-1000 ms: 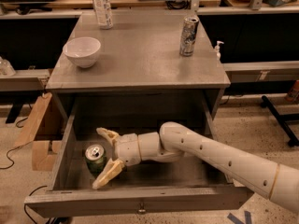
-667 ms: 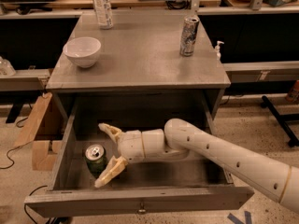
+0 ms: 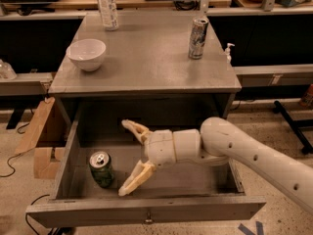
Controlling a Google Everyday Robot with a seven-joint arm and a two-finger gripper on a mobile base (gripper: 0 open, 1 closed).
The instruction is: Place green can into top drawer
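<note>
My claw: I am holding it point(image 3: 123, 157) inside the open drawer, just right of the can; its two tan, tapering fingers point(image 3: 137, 176) are standing wide apart, gripping nothing; a smooth, white, rounded wrist is sitting behind them.
Green can point(image 3: 101, 169): it is standing upright on the drawer floor, at the left, near the front; mottled green body, round silver lid with pull tab; my lower finger is lying just beside it, apparently apart.
Top drawer point(image 3: 146, 210): it is hanging pulled out; wide, shallow, dull grey; flat front panel with a small metal knob point(image 3: 148, 221).
Table top point(image 3: 146, 62): flat matte grey; it is carrying a round white bowl point(image 3: 86, 54), a tall slim silver can point(image 3: 197, 38) and a clear plastic bottle point(image 3: 107, 6).
</note>
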